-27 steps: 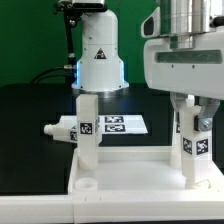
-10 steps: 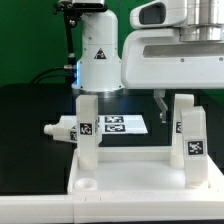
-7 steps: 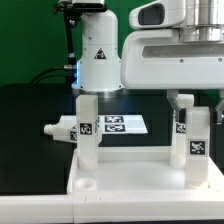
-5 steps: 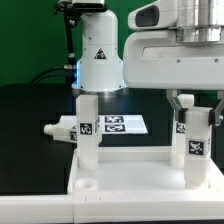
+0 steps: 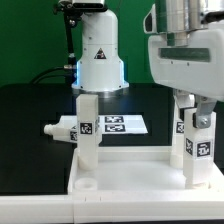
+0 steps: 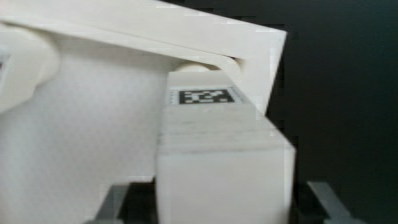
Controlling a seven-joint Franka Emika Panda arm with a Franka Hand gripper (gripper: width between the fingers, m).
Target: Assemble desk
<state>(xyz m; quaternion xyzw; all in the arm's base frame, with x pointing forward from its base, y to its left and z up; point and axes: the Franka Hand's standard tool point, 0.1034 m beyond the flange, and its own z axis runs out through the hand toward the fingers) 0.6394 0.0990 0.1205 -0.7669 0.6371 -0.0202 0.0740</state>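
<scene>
The desk's white tabletop (image 5: pixel 130 168) lies rim-up at the front of the exterior view. Two white tagged legs stand upright in its far corners: one on the exterior view's left (image 5: pixel 87 126), one on the right (image 5: pixel 194 148). My gripper (image 5: pixel 195 103) comes down from above and is shut on the top of a third leg, in the near right corner. In the wrist view that leg (image 6: pixel 224 150) fills the gap between my dark fingers (image 6: pixel 128 203), its tag facing the camera. A fourth leg (image 5: pixel 62 128) lies loose on the black table, left of the tabletop.
The marker board (image 5: pixel 122 124) lies flat behind the tabletop. The white conical robot base (image 5: pixel 98 58) stands at the back, with cables on its left. An empty corner socket (image 5: pixel 85 184) shows at the tabletop's front left.
My jaws were already closed on the top of the near right leg. Since then the hand has turned about its upright axis while holding the leg.
</scene>
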